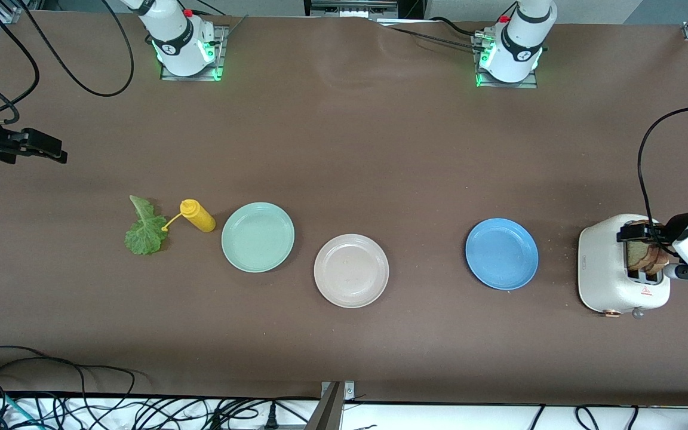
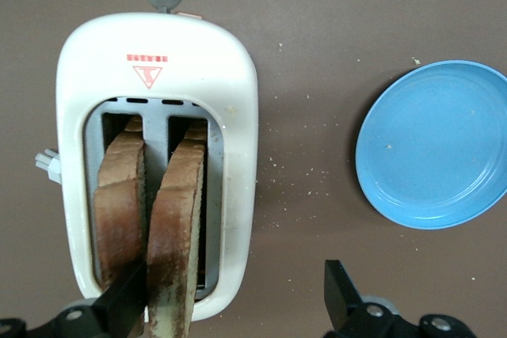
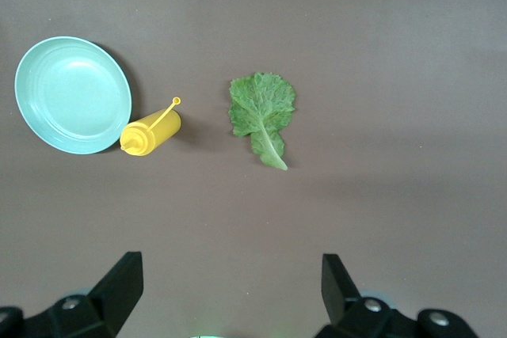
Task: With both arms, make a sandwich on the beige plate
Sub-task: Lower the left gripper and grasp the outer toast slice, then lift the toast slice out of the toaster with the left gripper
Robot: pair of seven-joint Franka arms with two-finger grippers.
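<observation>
Brown table (image 1: 344,149): left gripper (image 2: 230,298) spread over toaster (image 2: 230,93), straddling one bread slice (image 2: 178,227); right gripper (image 3: 230,294) spread above lettuce (image 3: 263,112).

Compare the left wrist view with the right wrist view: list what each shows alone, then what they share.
Only the left wrist view: the white toaster with two bread slices standing in its slots, the blue plate beside it, and the left gripper, open, one finger down beside a slice.

Only the right wrist view: the lettuce leaf, the yellow squeeze bottle lying on its side, the mint-green plate, and the right gripper, open and holding nothing.

Both: the brown table. Neither shows the beige plate.
</observation>
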